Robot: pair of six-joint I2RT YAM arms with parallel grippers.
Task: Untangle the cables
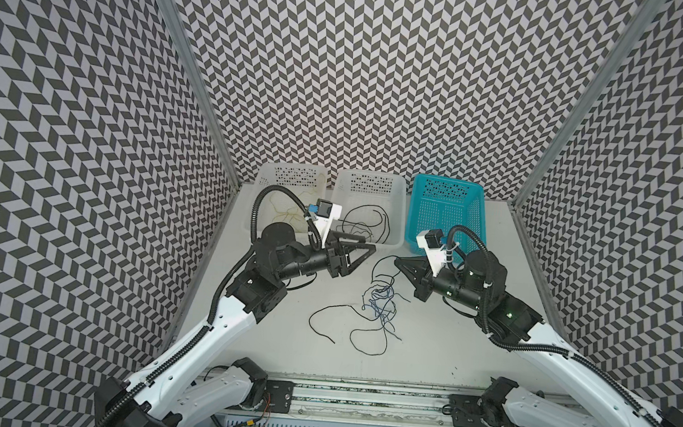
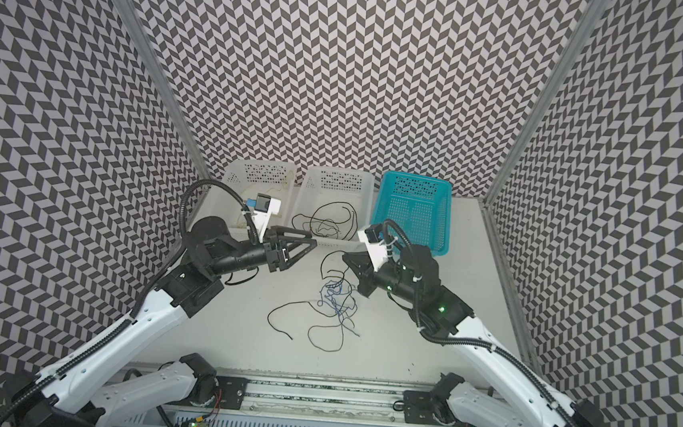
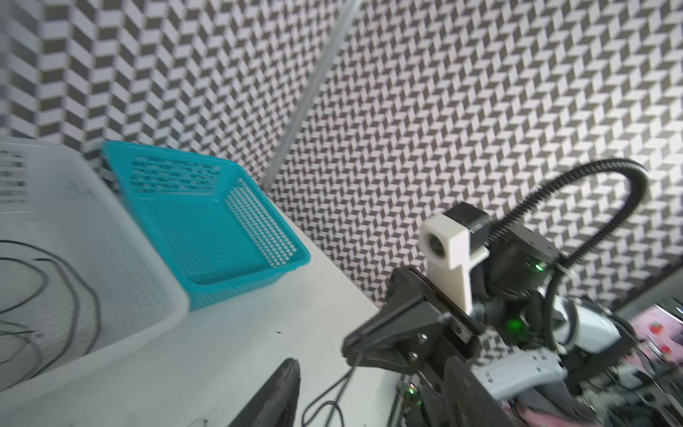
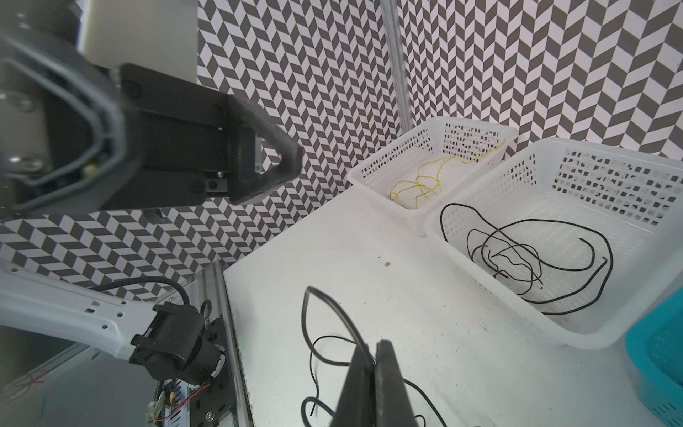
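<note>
Right gripper (image 4: 374,347), closed on a black cable (image 4: 334,306) from the black-and-blue tangle (image 1: 380,305) at the centre of the table (image 1: 446,348); left gripper (image 1: 368,246), at the tangle's 11 o'clock, jaws parted, apparently empty.

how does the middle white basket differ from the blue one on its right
Colour: the middle basket is white, the blue basket teal-blue. Contents: the middle basket holds loose black cables; the blue basket shows none. Both are perforated plastic baskets of similar shape, standing in one row at the back of the table.
</note>
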